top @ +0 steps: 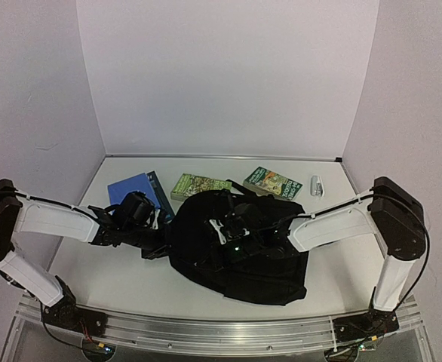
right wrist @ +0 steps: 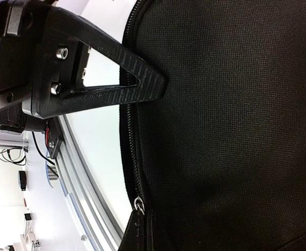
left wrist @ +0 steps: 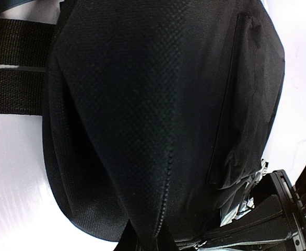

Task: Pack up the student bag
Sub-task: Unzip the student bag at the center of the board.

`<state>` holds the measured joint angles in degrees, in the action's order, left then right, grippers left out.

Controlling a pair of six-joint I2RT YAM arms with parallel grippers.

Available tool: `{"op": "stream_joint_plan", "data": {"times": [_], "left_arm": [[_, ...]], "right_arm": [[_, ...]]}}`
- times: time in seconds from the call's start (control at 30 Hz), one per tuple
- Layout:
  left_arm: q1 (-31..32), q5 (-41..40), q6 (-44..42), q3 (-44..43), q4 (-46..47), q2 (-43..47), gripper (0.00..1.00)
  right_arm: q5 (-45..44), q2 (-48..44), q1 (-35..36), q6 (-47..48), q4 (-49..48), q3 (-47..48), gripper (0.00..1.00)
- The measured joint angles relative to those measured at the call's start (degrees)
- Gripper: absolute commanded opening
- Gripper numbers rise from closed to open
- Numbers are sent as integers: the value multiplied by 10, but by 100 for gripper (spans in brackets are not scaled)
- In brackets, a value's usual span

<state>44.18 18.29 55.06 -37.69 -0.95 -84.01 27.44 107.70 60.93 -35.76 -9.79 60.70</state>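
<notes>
The student bag (top: 244,256), a large black fabric backpack, lies flat in the middle of the table. My left gripper (top: 161,247) is at its left edge. In the left wrist view this gripper (left wrist: 148,231) is shut on a raised fold of the bag (left wrist: 158,104). My right gripper (top: 225,240) reaches over the bag's top from the right. In the right wrist view its fingers (right wrist: 141,215) are shut on the metal zipper pull (right wrist: 138,205) at the end of the zipper line (right wrist: 128,136). A ribbed finger (right wrist: 137,83) of the left gripper shows there, pressed on the bag's edge.
Behind the bag lie a blue book (top: 134,191), a green book (top: 198,185), a second green book (top: 272,182) and a small silver object (top: 317,185). The bag's two straps (left wrist: 14,68) lie on the table. The aluminium rail (top: 221,329) runs along the near edge.
</notes>
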Motion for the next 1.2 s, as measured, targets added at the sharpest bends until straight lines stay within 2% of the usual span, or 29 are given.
{"op": "stream_joint_plan", "data": {"times": [0.23, 0.43, 0.67, 0.83, 1.0, 1.07, 1.2], "left_arm": [[-1, 12, -13, 0, 1, 3, 0], [-13, 8, -20, 13, 0, 21, 0], [-45, -13, -28, 26, -5, 30, 0], [-46, 3, -37, 30, 11, 30, 0], [-48, 49, -58, 43, 49, 32, 1], [-48, 75, -66, 45, 60, 36, 5], [-40, 115, -81, 46, 69, 48, 19]], "right_arm": [[7, -4, 0, -6, -8, -9, 6], [26, -5, 0, -7, -10, -22, 6], [54, -6, 2, -7, 31, -61, 5], [52, -15, 2, -9, 36, -60, 13], [21, -28, 2, -22, 42, -42, 33], [-9, -37, 2, -32, 45, -28, 34], [-81, -60, 2, -54, 44, -8, 36]]}}
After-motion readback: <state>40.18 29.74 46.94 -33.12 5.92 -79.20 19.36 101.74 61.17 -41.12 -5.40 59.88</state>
